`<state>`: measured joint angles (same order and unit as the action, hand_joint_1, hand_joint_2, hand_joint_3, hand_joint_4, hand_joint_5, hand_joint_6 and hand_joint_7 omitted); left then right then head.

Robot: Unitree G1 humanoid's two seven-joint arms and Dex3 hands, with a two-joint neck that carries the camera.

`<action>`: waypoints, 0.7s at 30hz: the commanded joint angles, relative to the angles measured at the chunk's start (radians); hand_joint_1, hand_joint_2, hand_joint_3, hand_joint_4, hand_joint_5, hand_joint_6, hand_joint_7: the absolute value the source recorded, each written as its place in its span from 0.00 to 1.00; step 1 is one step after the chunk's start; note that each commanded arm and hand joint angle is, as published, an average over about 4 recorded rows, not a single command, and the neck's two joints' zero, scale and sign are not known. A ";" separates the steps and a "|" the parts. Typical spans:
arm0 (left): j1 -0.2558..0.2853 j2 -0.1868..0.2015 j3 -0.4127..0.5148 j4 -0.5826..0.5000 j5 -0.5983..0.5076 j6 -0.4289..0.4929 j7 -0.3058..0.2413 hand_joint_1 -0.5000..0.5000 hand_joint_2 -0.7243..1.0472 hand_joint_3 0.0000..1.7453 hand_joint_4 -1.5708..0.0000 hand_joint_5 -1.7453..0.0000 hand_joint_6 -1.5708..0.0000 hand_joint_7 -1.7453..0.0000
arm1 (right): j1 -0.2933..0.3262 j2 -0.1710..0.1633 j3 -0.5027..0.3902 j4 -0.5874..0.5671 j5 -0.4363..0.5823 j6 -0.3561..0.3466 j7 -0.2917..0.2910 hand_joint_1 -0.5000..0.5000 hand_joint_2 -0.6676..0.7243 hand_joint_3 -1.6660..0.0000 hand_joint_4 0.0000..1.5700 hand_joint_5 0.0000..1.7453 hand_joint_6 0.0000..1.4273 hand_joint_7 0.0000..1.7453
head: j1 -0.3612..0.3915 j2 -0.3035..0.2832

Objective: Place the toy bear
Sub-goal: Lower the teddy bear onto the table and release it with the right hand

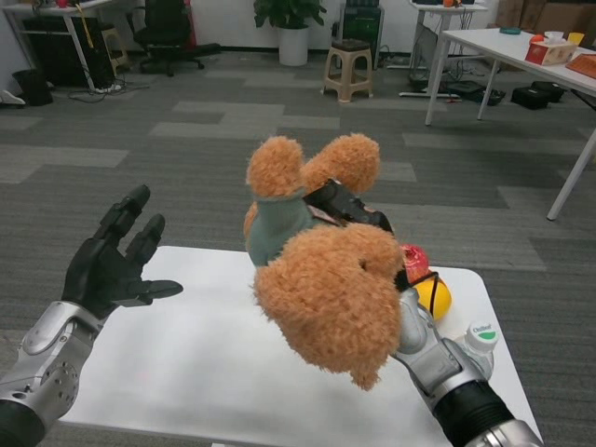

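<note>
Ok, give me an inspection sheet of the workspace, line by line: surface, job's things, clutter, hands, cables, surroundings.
Surface: white table, mostly bare on the left.
Job's things: toy bear, orange-brown with a teal shirt, held up above the table, head toward the camera.
Clutter: red apple, yellow orange and a white bottle with a green label at the table's right edge, partly hidden.
Hands: right hand grips the bear, dark fingers showing over its back; left hand open, raised over the table's left side.
Cables: nothing seen on the table.
Surroundings: grey carpet, beige stool, potted plant, white desk.
</note>
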<state>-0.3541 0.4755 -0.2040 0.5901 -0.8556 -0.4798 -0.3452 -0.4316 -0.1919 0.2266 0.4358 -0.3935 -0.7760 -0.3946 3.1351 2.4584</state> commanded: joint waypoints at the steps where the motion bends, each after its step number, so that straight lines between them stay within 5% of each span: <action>1: 0.001 -0.001 0.005 0.004 0.001 -0.003 0.002 0.28 0.55 0.05 1.00 1.00 1.00 0.88 | -0.043 0.022 -0.056 0.021 -0.155 -0.005 -0.017 0.01 0.05 0.24 0.90 0.94 0.92 0.80 | 0.002 0.002; 6: 0.001 -0.001 0.006 0.008 0.001 -0.003 0.002 0.29 0.55 0.05 1.00 1.00 1.00 0.88 | -0.078 0.069 -0.135 0.072 -0.479 0.001 -0.093 0.02 0.05 0.25 0.84 0.94 0.92 0.80 | 0.008 0.007; 10: 0.002 -0.001 0.008 0.008 0.000 -0.003 0.002 0.29 0.55 0.05 1.00 1.00 1.00 0.88 | -0.104 0.084 -0.145 0.127 -0.618 0.011 -0.125 0.01 0.05 0.29 0.79 0.94 0.90 0.80 | 0.013 0.010; 21: 0.003 -0.001 0.003 0.010 -0.001 -0.002 0.002 0.29 0.55 0.05 1.00 1.00 1.00 0.88 | -0.254 0.127 -0.088 0.503 -0.676 0.119 -0.085 0.00 0.05 0.48 0.39 0.94 0.79 0.88 | 0.006 -0.008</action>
<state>-0.3500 0.4751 -0.2036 0.5935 -0.8559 -0.4795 -0.3438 -0.6374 -0.0714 0.1102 0.8894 -1.0732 -0.6966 -0.4911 3.1441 2.4518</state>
